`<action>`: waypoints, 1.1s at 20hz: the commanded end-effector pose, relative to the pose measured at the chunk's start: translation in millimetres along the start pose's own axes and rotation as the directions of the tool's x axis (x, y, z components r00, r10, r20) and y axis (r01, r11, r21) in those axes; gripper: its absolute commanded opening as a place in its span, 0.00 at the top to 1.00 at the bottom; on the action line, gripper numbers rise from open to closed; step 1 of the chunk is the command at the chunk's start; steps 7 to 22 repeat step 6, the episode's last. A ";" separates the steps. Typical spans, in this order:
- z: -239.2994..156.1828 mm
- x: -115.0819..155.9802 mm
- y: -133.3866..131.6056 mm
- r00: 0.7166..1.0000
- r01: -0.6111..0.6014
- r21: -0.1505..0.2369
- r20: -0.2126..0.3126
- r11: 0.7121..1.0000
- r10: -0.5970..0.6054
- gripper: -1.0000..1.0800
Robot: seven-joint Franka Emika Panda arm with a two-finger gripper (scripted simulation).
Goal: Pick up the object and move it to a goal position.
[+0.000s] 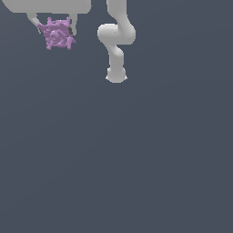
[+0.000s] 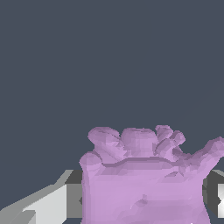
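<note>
The gripper (image 1: 55, 32) is closed onto the object (image 1: 57, 34), its two pale fingers (image 1: 32, 20) pressed against opposite flanks of the knobbly purple lump with no slack I can see. In the wrist view the object (image 2: 144, 183) fills the space between the finger pads (image 2: 52, 203), so the hold looks square and centred, which I take to be why it sits level and does not hang askew. Only the lower part of the lump protrudes below the fingertips, with it pinched near its middle. Beyond the hand, the arm (image 1: 116, 41) bends down to its base off to one side, well apart from the load. Under the gripper there is only plain dark ground, and nothing touches the object from beneath, so it seems lifted and in carriage. No goal marker shows anywhere, so I cannot tell how near the target is.
</note>
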State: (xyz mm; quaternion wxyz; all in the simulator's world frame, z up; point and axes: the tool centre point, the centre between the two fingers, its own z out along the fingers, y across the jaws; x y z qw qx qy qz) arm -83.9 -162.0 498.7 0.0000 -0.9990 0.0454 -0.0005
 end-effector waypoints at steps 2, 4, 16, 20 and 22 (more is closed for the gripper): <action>-7.5 -0.3 1.7 1.000 0.000 0.000 0.001 1.000 0.000 1.00; -8.9 0.0 2.1 1.000 0.000 0.000 0.001 1.000 0.000 1.00; -9.0 0.2 2.2 1.000 0.000 0.000 0.001 1.000 0.000 1.00; -9.0 0.2 2.2 1.000 0.000 0.000 0.001 1.000 0.000 1.00; -9.0 0.2 2.2 1.000 0.000 0.000 0.001 1.000 0.000 1.00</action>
